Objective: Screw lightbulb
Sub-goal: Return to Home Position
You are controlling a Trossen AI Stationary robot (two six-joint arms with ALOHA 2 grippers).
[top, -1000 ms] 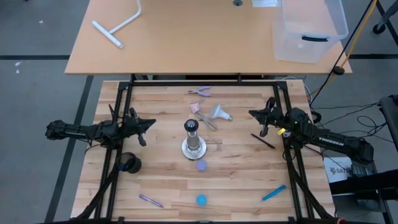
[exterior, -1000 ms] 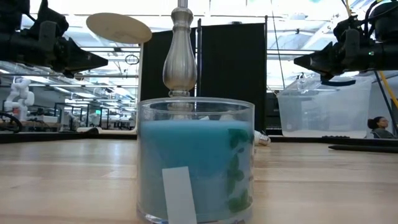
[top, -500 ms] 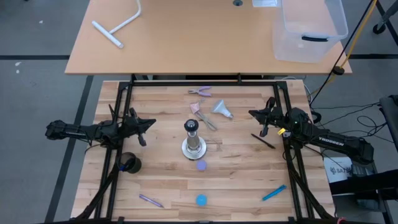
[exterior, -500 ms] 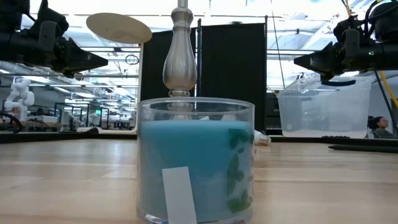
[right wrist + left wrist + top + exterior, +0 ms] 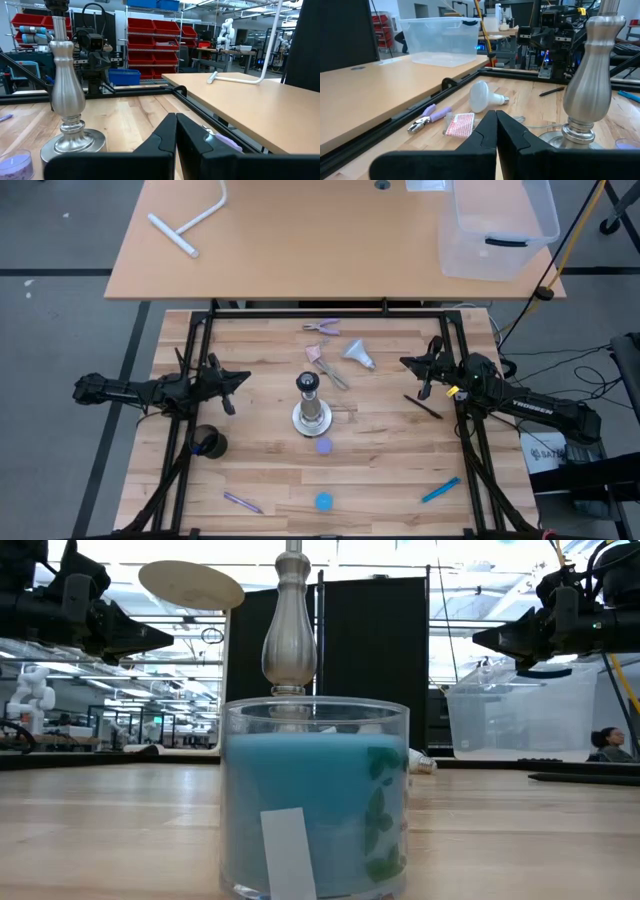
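— How do the fingers look from your end?
— I see the left gripper (image 5: pixel 243 378) pressed fully together, with nothing between its fingers (image 5: pixel 482 140). The right gripper (image 5: pixel 404 362) is likewise closed and empty. Each hangs above its own side of the tabletop (image 5: pixel 400 460), well apart from the stand (image 5: pixel 313 406).
— And the lightbulb?
— I have the lightbulb (image 5: pixel 484 96) lying on its side on the wood beyond the stand, near a small red-and-white packet (image 5: pixel 460 124). It has a white globe and a greyish neck, and its screw base is bare.
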